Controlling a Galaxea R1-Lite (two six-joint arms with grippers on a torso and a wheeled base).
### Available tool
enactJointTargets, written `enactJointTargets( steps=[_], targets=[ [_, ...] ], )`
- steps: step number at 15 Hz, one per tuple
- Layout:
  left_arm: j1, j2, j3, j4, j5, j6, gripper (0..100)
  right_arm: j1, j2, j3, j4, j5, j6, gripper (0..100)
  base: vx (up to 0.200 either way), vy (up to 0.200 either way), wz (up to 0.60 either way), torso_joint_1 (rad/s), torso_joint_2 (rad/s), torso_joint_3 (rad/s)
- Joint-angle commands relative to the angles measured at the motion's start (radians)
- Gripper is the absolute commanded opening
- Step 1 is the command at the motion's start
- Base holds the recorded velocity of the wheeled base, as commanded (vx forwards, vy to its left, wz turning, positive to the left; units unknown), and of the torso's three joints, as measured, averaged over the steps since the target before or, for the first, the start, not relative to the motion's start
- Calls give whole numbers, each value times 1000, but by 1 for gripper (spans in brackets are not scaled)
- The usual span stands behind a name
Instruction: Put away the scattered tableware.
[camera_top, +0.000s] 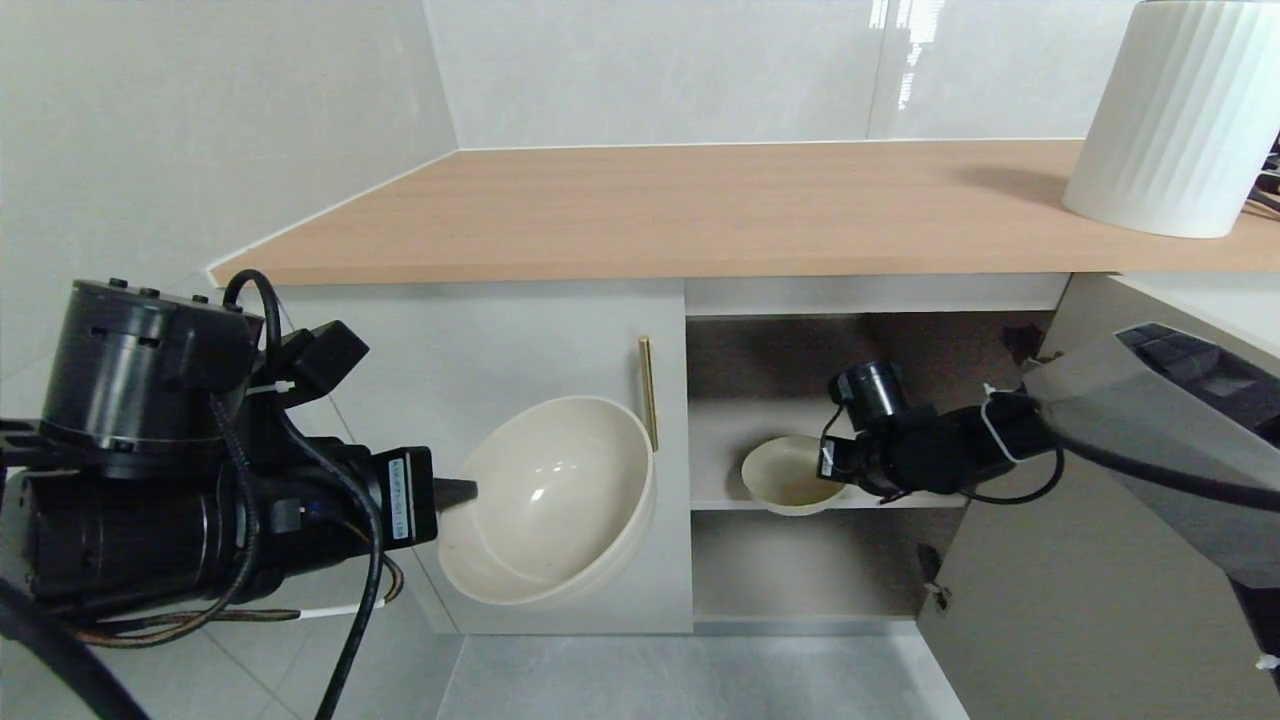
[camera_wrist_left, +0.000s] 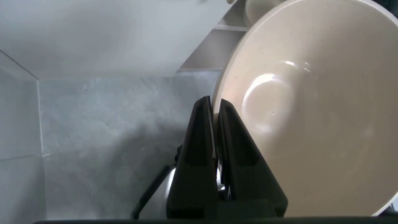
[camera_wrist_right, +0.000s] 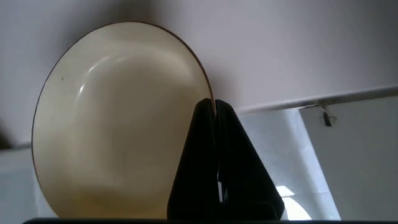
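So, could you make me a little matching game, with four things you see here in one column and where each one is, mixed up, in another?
Things:
1. big bowl
2. small bowl
3. white ribbed container
4. gold handle

Places:
A. standing on the wooden countertop
B. fixed to the closed cabinet door
C. at the shelf of the open cabinet, rim gripped by the right pincer
D. held tilted by the left pincer, in front of the closed door

Pairs: 1-D, 2-C, 3-A, 4-B
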Motion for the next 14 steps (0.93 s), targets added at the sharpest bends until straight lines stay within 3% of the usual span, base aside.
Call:
enactJointTargets(
  steps=[1,8,14],
  targets=[
    [0,3,-1,1,0,-1,0,-22,80,-82,16,-14,16,0,0,0,0,0,0,0],
    [-3,28,-1,0,0,-1,0,-49,192,-199,19,-152,24,0,0,0,0,0,0,0],
    [-3,28,-1,0,2,-1,0,-51,201,-239,16,-167,48,0,0,0,0,0,0,0]
  ],
)
